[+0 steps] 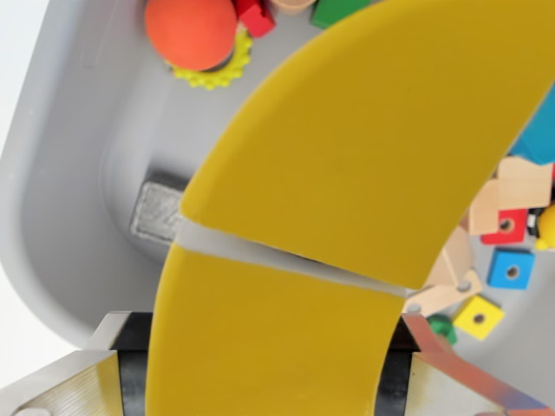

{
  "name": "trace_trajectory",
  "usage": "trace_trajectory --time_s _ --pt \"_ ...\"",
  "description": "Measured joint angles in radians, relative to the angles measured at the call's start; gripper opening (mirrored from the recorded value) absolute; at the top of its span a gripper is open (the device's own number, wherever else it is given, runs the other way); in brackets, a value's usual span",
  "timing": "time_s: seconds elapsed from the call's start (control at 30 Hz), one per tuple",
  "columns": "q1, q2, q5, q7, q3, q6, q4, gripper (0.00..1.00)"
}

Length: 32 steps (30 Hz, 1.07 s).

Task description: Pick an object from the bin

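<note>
Wrist view, close up. A big curved yellow piece (364,147) fills most of the frame: matte, smooth, flat-faced, shaped like an arch or banana segment w/ clean-cut edges. It's in two parts, or has a split across it: a thin pale gap runs diagonally from mid-left to lower right, w/ the lower yellow section (260,347) dropping straight down to the bottom edge.

That lower section sits between the gripper (264,381) fingers: brushed metal pad (69,390) w/ fine ridges at bottom left, black strip just inside it, another metal finger at bottom right catching a reddish reflection. Claw is clamped on the yellow piece, both sides pressed against it; the piece is up close to the camera, above the bin floor.

Grey plastic bin (78,173) below, smooth w/ rounded corner at the view's left and white surface beyond its rim. A small rough grey rectangular patch (160,208) sits on the floor, partly hidden by the yellow piece.

Top left: orange ball (191,30), slightly grainy foam-like surface, resting over a yellow toothed gear ring (217,74). Just beside it a red block (256,17) and a green block (334,9), both cropped.

Right side: jumble of small toy pieces, incl. plain wood blocks (520,182), red cube w/ hole (507,225), blue cube w/ hole (510,269), yellow cube w/ hole (479,317), a pale wood strip (442,295) w/ holes, bit of green underneath.
</note>
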Motion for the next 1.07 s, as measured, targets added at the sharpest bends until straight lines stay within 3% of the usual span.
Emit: trace_trajectory --time_s 0.43,1.07 --pt "0.0 -0.018 0.0 0.0 0.0 -0.05 0.031 0.0" --pt "0.0 -0.016 0.0 0.0 0.0 -0.052 0.032 0.0"
